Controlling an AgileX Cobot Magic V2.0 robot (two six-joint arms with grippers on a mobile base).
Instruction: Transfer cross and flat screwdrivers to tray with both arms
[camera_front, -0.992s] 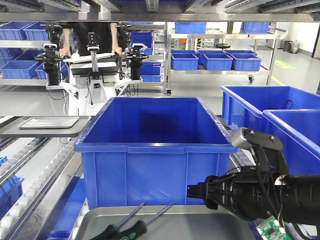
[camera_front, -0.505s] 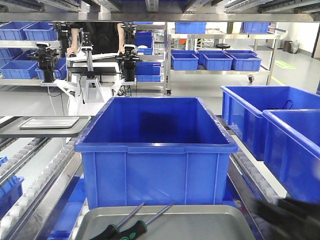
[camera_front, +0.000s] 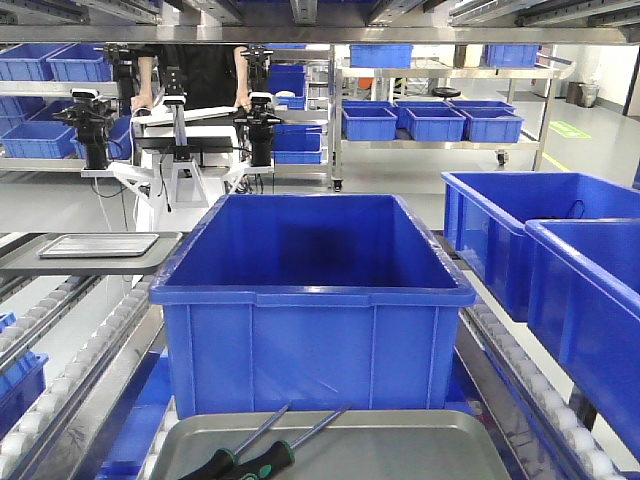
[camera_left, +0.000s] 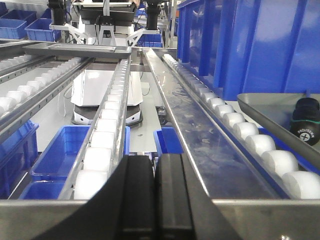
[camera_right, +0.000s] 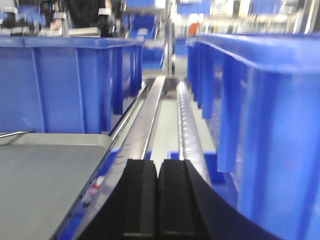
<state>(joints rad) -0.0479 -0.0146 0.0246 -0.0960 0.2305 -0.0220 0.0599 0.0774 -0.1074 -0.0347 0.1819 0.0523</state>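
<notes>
Two screwdrivers lie side by side in the grey tray in front of the big blue bin, shafts angled toward it. The left gripper is clenched, empty, beside the tray's left rim over the rollers. The right gripper is clenched too, just off the tray's right edge.

A warehouse or factory floor. Roller conveyor lanes carry large blue plastic bins, and metal shelving behind holds more blue bins.
</notes>
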